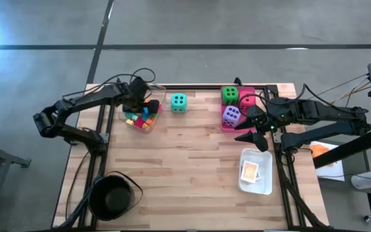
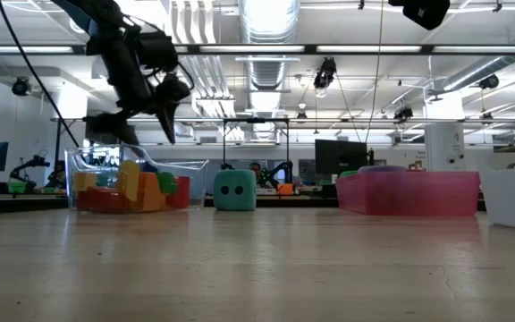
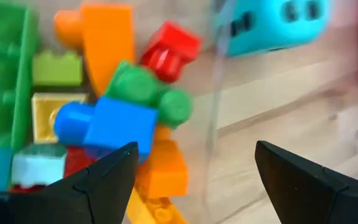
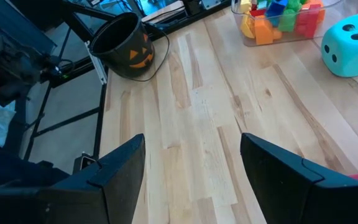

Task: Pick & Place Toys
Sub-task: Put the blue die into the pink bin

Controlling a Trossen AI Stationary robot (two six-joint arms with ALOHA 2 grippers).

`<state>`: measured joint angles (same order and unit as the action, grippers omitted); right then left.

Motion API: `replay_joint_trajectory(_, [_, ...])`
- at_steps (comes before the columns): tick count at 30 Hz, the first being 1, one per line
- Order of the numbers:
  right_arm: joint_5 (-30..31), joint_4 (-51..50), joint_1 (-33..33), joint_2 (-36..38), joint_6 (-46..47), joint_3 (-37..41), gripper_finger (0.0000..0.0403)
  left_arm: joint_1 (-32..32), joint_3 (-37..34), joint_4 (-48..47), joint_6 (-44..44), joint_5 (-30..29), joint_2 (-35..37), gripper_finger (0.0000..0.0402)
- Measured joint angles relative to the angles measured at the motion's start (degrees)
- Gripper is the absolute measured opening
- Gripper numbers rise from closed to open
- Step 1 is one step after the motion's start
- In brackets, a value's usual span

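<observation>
Left end effector (image 3: 194, 171) spread wide, empty, above clear tray (image 3: 213, 93) of blocks (image 3: 120, 121), right end effector (image 4: 191, 165) spread, empty.

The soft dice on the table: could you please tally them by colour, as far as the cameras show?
Teal die: 1
Green die: 1
Purple die: 1
Pink-red die: 1, partly hidden by the right arm
Total: 4

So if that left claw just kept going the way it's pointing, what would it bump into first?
Probably the clear tray's wall, which sits between the open left gripper's fingers, with the coloured blocks beside it; depth is hard to judge.
</observation>
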<state>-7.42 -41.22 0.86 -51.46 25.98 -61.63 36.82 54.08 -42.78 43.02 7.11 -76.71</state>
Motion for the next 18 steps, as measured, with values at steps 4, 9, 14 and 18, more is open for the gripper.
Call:
replay_joint_trajectory(4, [0.0,0.0,0.0,0.0,0.1,0.0,0.0256,-0.4,3.6,-0.3,-2.4,0.0,0.0,0.0323])
replay_joint_trajectory(9, [0.0,0.0,0.0,0.0,0.2,0.0,0.0256,-0.4,7.9,-0.2,-4.8,-2.1,0.0,0.0323])
replay_joint_trajectory(14, [0.0,0.0,0.0,0.0,0.2,0.0,0.0256,-2.0,10.2,-0.1,-8.7,-5.5,-0.1,0.0323])
replay_joint_trajectory(18, [0.1,0.0,0.0,0.0,0.2,0.0,0.0256,-3.8,11.9,1.0,-14.2,-6.3,-2.1,0.0323])
